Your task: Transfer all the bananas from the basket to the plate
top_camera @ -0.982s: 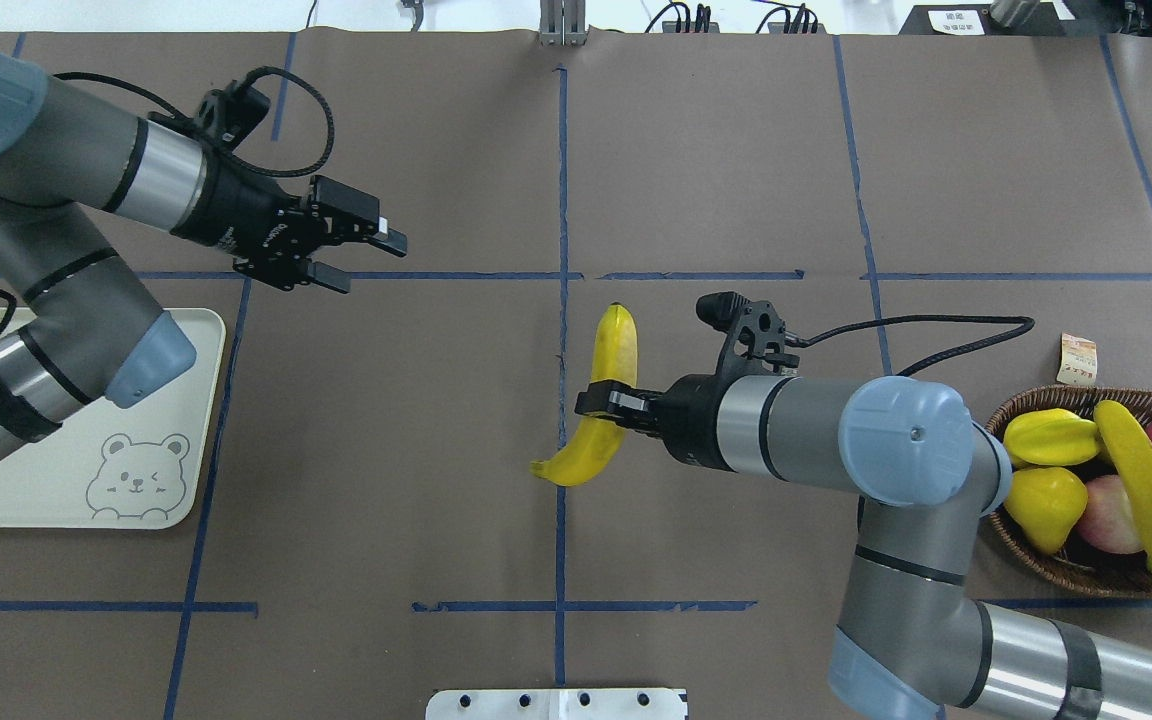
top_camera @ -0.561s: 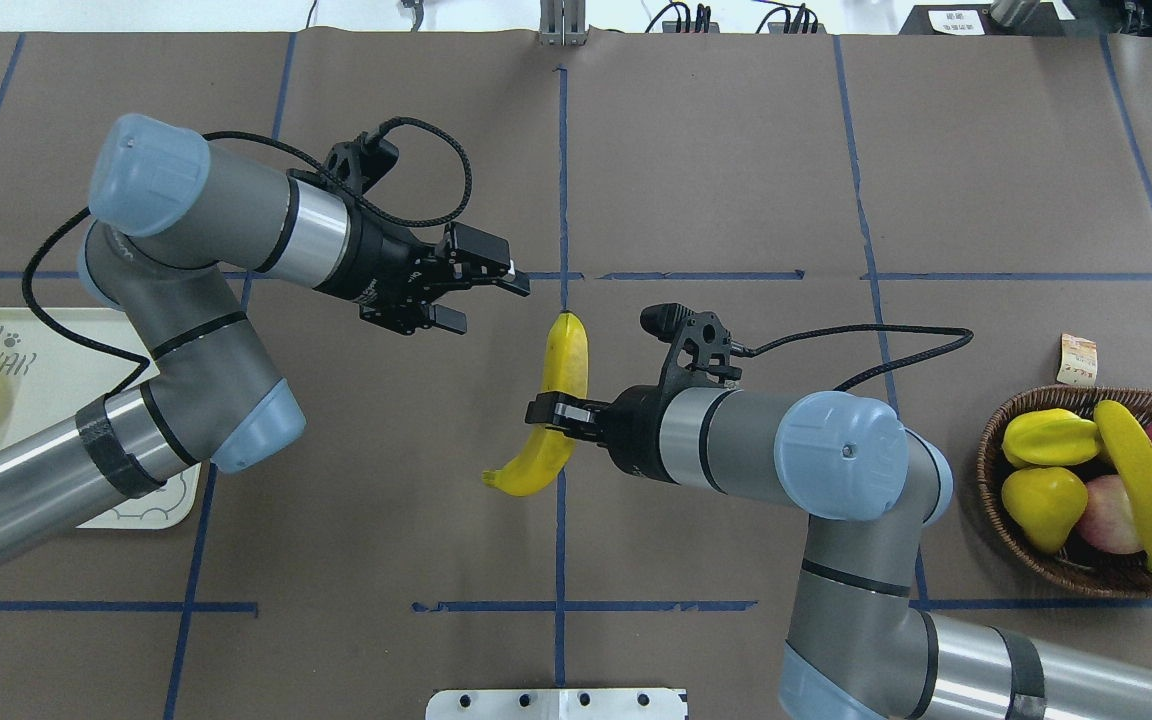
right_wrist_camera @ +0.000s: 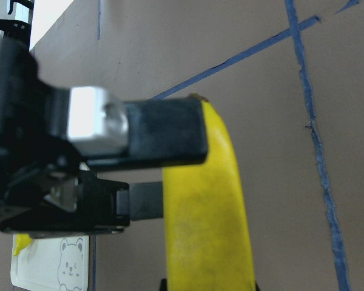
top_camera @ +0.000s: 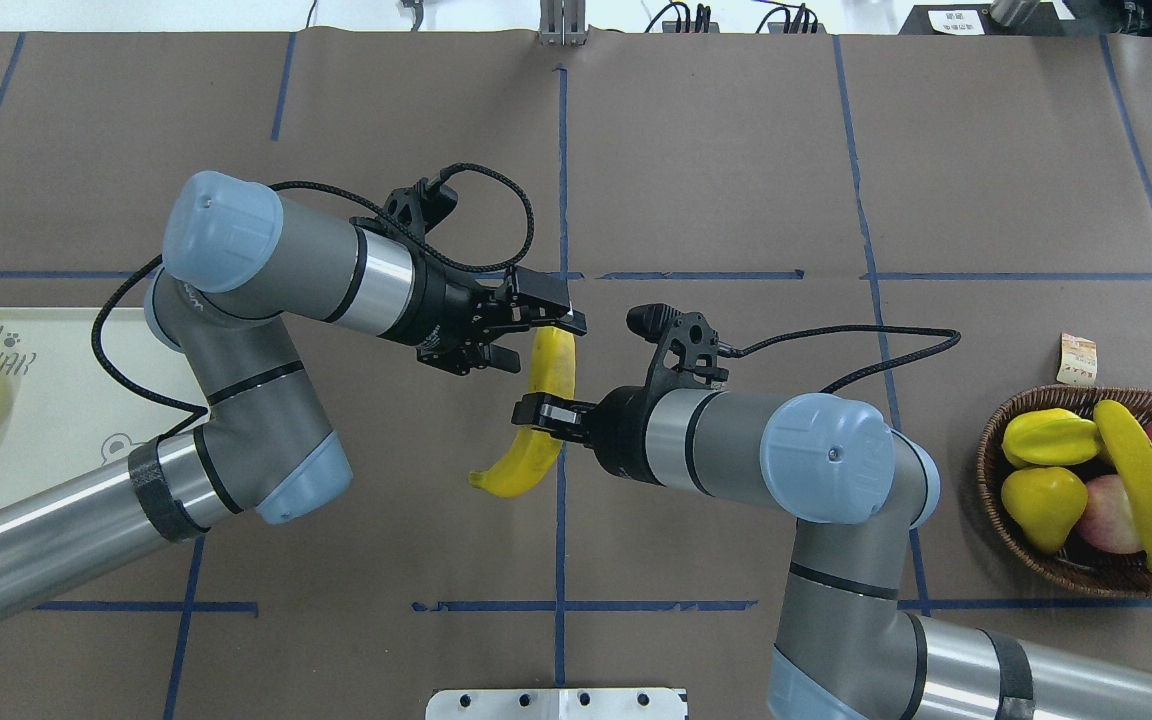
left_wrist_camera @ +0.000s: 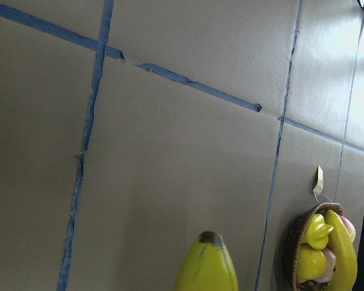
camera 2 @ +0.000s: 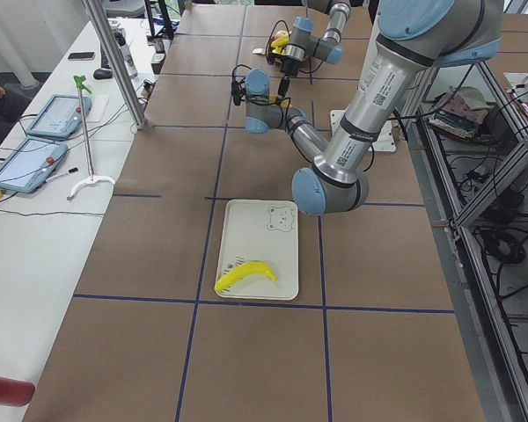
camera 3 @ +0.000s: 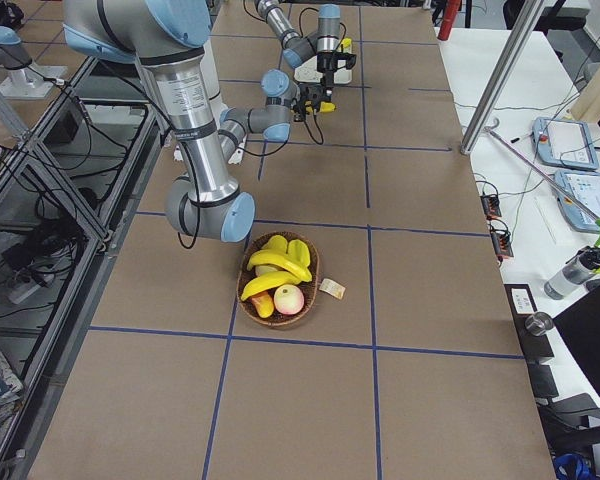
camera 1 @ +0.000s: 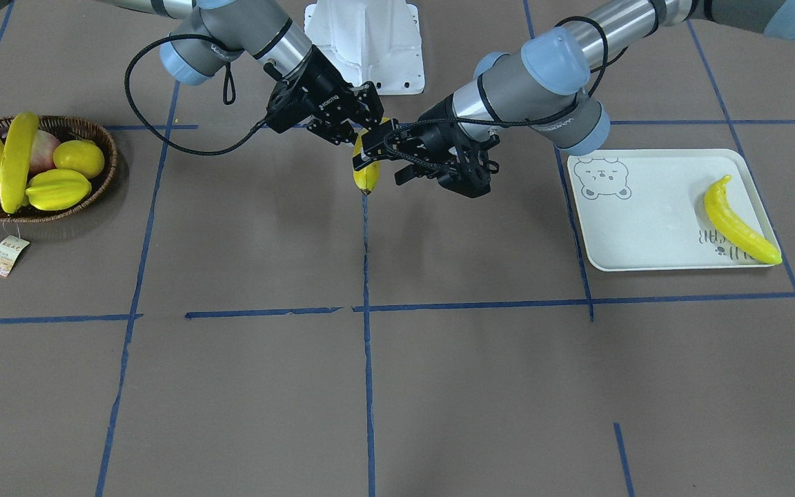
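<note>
The right gripper [top_camera: 540, 411] is pinching a glossy, curved yellow banana [top_camera: 553, 370] mid-length while the left gripper [top_camera: 543, 343], fingers spread, is flanking its tip.

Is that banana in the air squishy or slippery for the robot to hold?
Likely stiff: the banana shows no dent or sag though the right gripper pinches only its middle. Its glossy skin looks slippery, so it may pivot in that narrow grip.
</note>
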Controlling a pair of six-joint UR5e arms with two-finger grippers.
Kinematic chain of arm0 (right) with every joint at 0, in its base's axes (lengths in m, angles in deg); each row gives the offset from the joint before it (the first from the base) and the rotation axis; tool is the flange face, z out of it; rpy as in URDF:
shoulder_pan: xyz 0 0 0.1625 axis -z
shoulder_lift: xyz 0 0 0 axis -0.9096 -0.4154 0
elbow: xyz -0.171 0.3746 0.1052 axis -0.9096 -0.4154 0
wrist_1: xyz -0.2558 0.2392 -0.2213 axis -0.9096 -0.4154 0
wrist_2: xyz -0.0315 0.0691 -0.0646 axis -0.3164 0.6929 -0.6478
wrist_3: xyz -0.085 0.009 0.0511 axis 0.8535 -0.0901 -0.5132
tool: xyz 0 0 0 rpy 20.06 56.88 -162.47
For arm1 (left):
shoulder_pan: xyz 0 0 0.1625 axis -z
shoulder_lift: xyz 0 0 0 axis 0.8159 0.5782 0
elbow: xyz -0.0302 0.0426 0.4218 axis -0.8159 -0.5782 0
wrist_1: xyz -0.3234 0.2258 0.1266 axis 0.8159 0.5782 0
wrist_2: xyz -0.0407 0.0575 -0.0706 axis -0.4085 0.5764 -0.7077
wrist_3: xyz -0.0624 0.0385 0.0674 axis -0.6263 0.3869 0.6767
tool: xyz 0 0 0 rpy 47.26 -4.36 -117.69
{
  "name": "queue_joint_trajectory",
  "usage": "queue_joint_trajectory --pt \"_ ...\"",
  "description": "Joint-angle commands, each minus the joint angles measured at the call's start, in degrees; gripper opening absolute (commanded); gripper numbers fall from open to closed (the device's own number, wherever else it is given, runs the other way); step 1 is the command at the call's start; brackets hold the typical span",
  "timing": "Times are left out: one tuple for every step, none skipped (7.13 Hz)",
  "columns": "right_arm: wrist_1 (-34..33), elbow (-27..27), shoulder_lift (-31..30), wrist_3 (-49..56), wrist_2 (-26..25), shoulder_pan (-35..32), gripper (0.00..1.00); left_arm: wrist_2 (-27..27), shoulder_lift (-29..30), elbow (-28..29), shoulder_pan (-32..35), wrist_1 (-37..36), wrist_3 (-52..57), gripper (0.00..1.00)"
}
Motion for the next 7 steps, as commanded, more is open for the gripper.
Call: queue_joint_trajectory --pt "0.2 0.1 0.0 0.0 -0.1 0.0 0.12 1.6 0.1 0.1 -1.3 -0.1 0.0 0.69" --pt "0.4 0.1 -0.1 -0.1 0.0 0.0 0.12 1.6 0.1 0.0 -1.4 0.0 0.0 0.5" --pt "0.4 0.1 -0.1 0.0 -0.1 0.0 0.12 1.6 0.1 0.0 -1.4 0.0 0.1 0.42" --pt "0.4 0.2 -0.1 -0.1 0.0 -0.1 0.12 1.6 0.0 0.0 -1.4 0.0 0.1 0.4" --pt "0.5 0.2 -0.1 -0.1 -0.1 -0.1 0.12 1.5 0.0 0.0 -1.4 0.1 0.1 0.35" --pt "0.5 0.3 -0.1 0.0 0.0 -0.1 0.16 1.5 0.0 0.0 -1.4 0.0 0.1 0.2" --pt "0.6 0.3 -0.1 -0.1 0.0 -0.2 0.34 1.5 -0.1 0.0 -1.3 0.1 0.2 0.04"
